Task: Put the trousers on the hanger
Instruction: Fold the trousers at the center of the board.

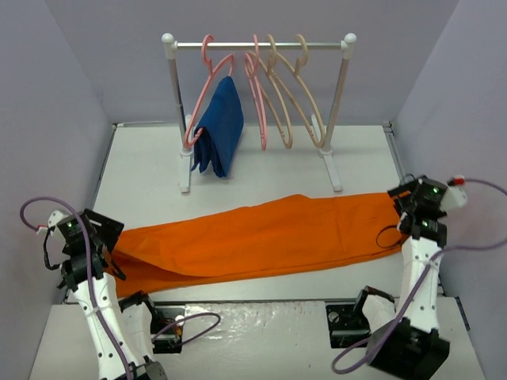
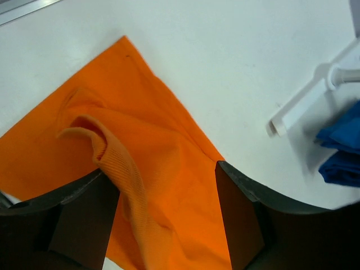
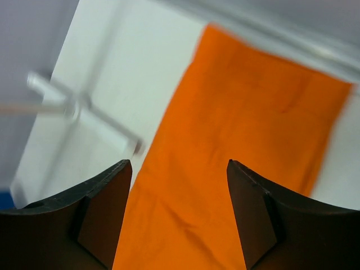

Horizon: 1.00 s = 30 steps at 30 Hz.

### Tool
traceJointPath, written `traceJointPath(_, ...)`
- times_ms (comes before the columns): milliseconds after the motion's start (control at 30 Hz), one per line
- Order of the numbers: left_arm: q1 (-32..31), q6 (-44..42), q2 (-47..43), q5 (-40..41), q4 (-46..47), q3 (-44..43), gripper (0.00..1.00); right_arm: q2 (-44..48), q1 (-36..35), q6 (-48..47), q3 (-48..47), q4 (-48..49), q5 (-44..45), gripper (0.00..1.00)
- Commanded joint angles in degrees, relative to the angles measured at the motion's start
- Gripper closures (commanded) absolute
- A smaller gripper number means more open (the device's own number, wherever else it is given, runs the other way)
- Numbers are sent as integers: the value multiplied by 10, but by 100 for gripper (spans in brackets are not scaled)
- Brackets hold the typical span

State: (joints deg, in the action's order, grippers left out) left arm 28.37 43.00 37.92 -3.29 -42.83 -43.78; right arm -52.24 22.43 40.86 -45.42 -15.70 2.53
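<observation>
Flat across the white table lie the trousers, a long, plain strip of bright orange cloth stretching from the left arm to the right arm, with soft creases along its length. At its left end the left claw is spread wide. Its dark, blocky fingers stand on either side of a raised fold with a fine ribbed weave, which curls up just beside the left-hand finger. Whether the fingers touch the cloth cannot be told. At the other end the right claw is likewise released, its two fingers well apart above a smooth stretch of the orange cloth.

The hanger, cream-beige plastic with a curved hook and rounded shoulders, hangs at the far side on a white rack with a thin metal rail, well apart from the trousers. Beside it hang pink hangers of like shape, one carrying a folded dark blue garment.
</observation>
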Motion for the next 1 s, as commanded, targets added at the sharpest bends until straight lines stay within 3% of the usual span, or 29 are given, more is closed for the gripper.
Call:
traceJointPath(0,-81,-54,48,-58,48,-27,28,-106,-177,-27,-14,38,69,34)
traceJointPath(100,-187,-46,56,-14,43,-19,24,-161,-240,-35,-5,57,95,33)
traceJointPath(200,-270,-30,53,87,9,-22,21,-231,-288,-38,6,66,113,32)
traceJointPath(300,-278,-18,23,164,-27,-25,19,-241,-307,-40,22,83,113,32)
traceJointPath(433,-278,-4,-54,257,-68,-44,9,-232,-307,-56,39,94,120,32)
traceJointPath(733,-278,-48,-34,387,-164,-134,3,-232,-307,-86,40,99,105,32)
traceJointPath(867,-278,-80,-53,369,-144,-130,3,-236,-305,-93,50,108,100,32)
traceJointPath(967,-278,-85,-40,239,-98,-106,7,-246,-303,-99,52,118,85,33)
